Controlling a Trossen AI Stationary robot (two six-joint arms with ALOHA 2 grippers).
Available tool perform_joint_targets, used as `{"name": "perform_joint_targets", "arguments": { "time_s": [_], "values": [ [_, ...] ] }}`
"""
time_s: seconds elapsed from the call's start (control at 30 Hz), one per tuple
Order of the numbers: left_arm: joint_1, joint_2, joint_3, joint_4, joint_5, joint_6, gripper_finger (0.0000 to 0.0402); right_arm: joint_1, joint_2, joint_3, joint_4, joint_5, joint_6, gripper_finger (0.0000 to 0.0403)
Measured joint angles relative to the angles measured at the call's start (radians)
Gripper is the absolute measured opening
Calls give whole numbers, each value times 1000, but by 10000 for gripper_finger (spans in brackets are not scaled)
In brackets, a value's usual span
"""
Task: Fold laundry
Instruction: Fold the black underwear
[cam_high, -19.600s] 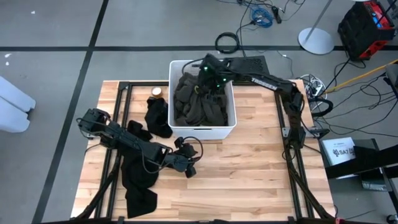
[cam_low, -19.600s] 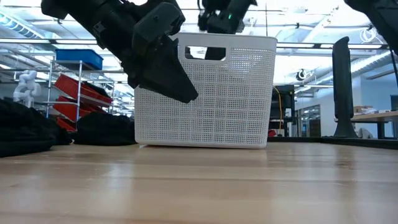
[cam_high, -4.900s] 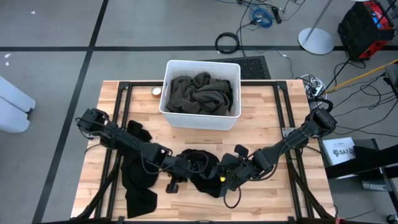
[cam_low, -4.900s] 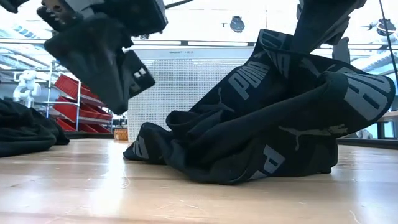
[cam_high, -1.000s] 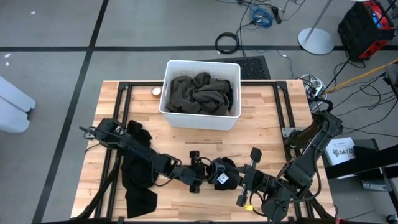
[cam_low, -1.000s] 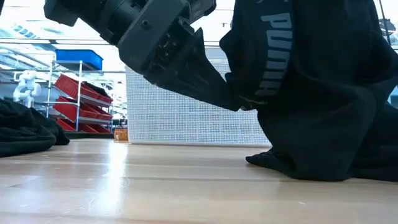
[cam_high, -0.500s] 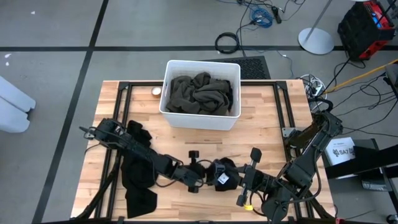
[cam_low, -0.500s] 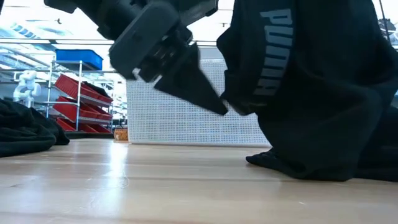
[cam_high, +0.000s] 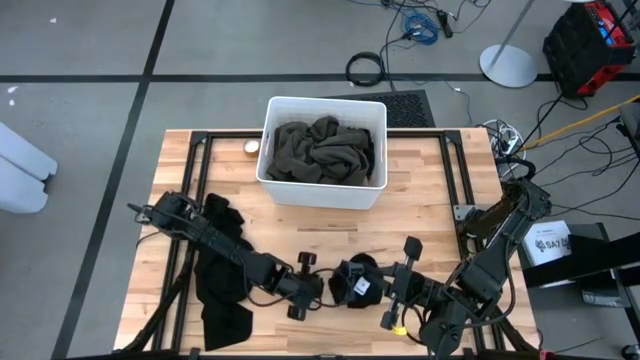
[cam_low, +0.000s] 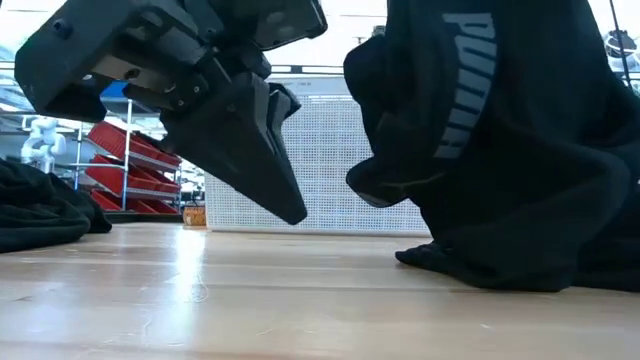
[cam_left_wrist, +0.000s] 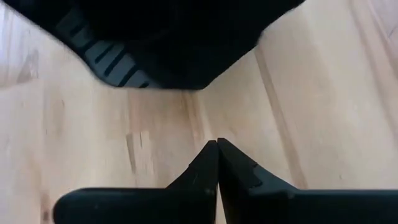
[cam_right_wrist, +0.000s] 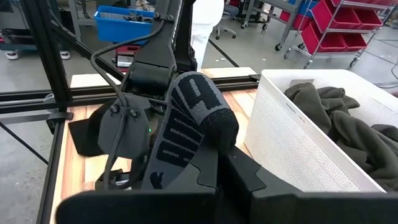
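Lettering on black garment shows low, hidden overhead.

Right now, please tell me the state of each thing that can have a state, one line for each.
Left claw: shut, empty, just above the bare table.
Right claw: shut on the black garment.
Black garment: lifted, bunched, its lower end resting on the wooden table.
White bin: upright, filled with an olive-grey garment.
Black clothes: unfolded, at the table's left edge.
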Motion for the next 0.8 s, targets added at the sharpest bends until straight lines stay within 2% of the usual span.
{"name": "perform_joint_targets", "arguments": {
  "time_s": [0.17,0.33,0.43,0.63,0.8],
  "values": [
    [-34,0,0,48,4,125,24,0,0,0,1,0,1,0],
    [-60,0,-1,123,-97,165,83,0,0,0,1,0,1,0],
    [-60,0,-1,173,-119,180,120,0,0,0,2,0,1,0],
    [-53,0,-1,186,-121,41,187,0,0,0,3,-1,1,0],
    [-50,0,-2,176,-147,23,238,0,0,0,3,-1,1,0]
  ]
}}
